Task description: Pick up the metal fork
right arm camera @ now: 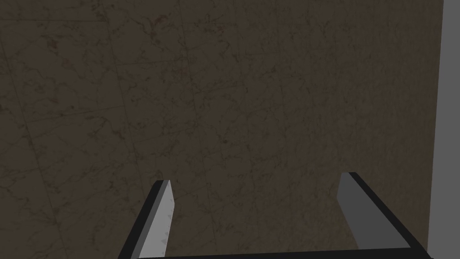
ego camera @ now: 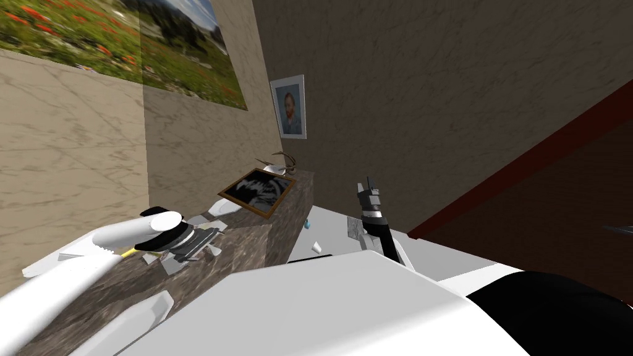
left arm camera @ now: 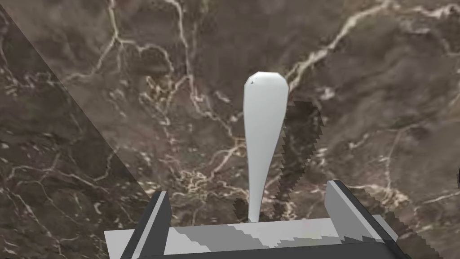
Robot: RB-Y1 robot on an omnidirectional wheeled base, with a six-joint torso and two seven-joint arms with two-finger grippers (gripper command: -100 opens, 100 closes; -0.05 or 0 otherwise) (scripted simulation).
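**Work surface.** The dark, veined marble counter (ego camera: 244, 242) runs from the lower left of the head view up towards the centre. Your left arm reaches over it from the left edge of the frame.

**End effectors.** The left gripper (left arm camera: 248, 188) hangs low over the marble with its blades apart and nothing clamped. The right gripper (right arm camera: 256, 178) stands raised at centre frame in the head view, also spread and empty, and it faces a wall.

**Task item.** The fork (left arm camera: 265, 117) lies flat on the marble between the left blades. It is drawn pale grey-white. Its broad handle end points away from the gripper and its narrow neck runs under the gripper body. The tines are hidden there, so you cannot confirm which way they lie.

**Step in hand.**
- The handle sits roughly midway between the blades, which is a fair alignment.
- Judged from this, you should lower until the blade tips nearly meet the marble, then close across the thin neck.
- Close squarely, because a flat, slim handle on hard stone will likely skid or pivot under an uneven pinch.

**Edges and room.**
- The counter's edge drops away just right of the gripper in the head view.
- A framed picture (ego camera: 258, 191) lies flat further up the top, well apart from the fork.
- Small pale items sit near the gripper. They are probably tableware, though they are too small to name.
- Lift straight up.
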